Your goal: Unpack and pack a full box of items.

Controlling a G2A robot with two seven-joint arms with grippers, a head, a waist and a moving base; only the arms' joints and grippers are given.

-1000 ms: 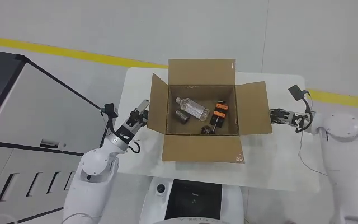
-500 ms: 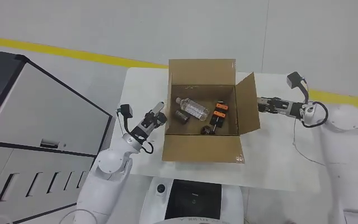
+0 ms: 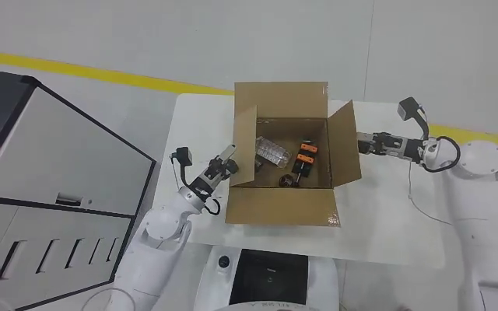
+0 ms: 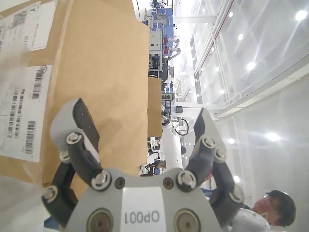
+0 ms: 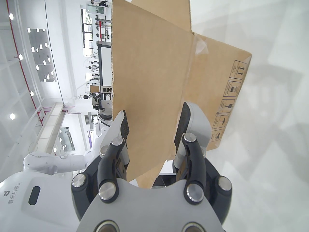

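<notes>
The brown cardboard box sits in the middle of the white worktop, with a clear plastic bottle and orange-and-black parts lying inside. The left gripper has tipped the left side flap inward until it leans over the opening, its fingers spread apart and one seemingly against the flap's outer face. The right gripper, fingers apart on the outer side of the right side flap, keeps that flap upright as it stood half a second ago, suggesting packing is over and closing has begun.
</notes>
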